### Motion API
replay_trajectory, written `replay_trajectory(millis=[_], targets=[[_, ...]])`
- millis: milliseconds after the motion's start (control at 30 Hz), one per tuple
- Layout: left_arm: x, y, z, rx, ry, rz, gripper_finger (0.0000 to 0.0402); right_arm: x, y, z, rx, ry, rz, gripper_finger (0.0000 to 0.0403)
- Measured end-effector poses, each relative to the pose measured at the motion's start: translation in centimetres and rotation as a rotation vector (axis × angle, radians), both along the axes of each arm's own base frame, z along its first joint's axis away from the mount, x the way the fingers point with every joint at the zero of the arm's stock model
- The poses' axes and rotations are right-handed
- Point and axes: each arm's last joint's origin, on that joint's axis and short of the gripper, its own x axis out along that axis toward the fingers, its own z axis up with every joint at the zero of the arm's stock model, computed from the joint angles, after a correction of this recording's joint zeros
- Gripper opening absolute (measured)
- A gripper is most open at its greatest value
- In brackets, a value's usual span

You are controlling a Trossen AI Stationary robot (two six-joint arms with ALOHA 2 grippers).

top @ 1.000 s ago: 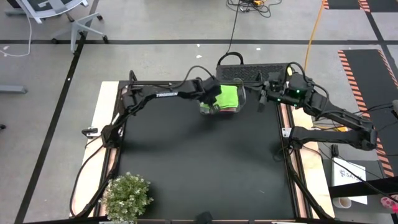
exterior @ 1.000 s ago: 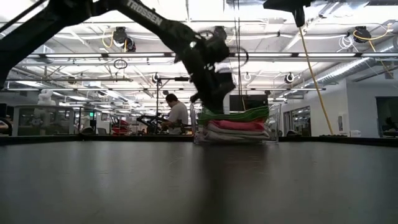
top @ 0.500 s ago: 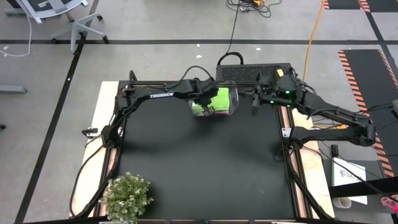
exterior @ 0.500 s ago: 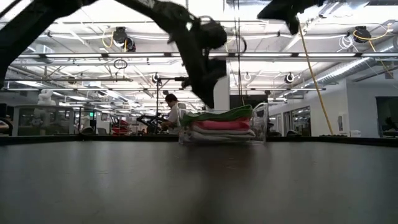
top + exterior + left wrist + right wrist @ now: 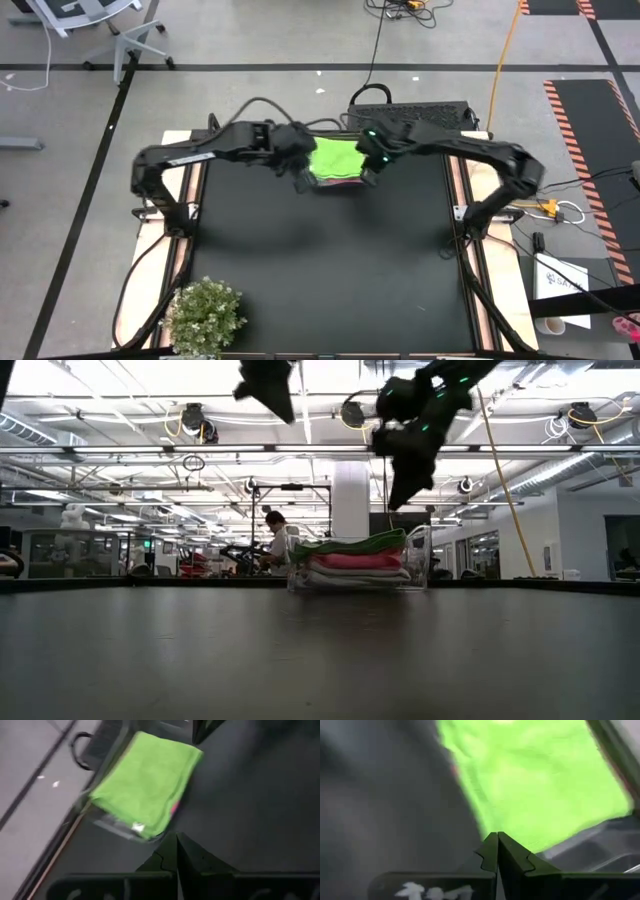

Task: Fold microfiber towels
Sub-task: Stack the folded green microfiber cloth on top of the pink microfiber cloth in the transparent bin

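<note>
Item: stack of towels in a clear bin [image 5: 352, 185] at the table's far edge, centre. Lime green towel [image 5: 335, 160] on top, pink towel [image 5: 355, 561] beneath, white towel [image 5: 345, 574] lowest.

My left claw [image 5: 298, 178] hangs just beside the bin's left side, fingers pressed together, empty. My right claw [image 5: 367, 172] hangs at its right side, likewise pressed together (both raised above the stack). Green towel lies between them; right claw clearly nearer.

Surface: black table [image 5: 320, 270], bare ahead. Plant [image 5: 203, 316] at near-left corner.

Room: a seated person [image 5: 283, 543] far behind.
</note>
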Motion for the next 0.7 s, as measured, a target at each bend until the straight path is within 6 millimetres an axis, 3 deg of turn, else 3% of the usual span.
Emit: replay_trajectory(millis=[133, 233, 433, 700], targets=[[-2.2, -1.1, 1.8, 0.034, -0.015, 0.068, 0.0001, 2.5, -2.6, -1.2, -0.057, 0.137, 0.044, 0.0], [-2.8, -1.6, 2.1, 0.037, -0.006, 0.09, 0.0001, 3.8, -3.8, -2.2, -0.04, 0.177, 0.049, 0.0], [-3.1, -1.9, 1.8, 0.023, 0.038, 0.104, 0.0002, 4.4, -4.4, -4.9, -0.006, 0.285, 0.072, 0.0], [-3.0, -1.9, 1.7, 0.021, 0.035, 0.102, 0.0003, 4.8, -5.5, -6.4, -0.045, 0.317, 0.049, 0.0]])
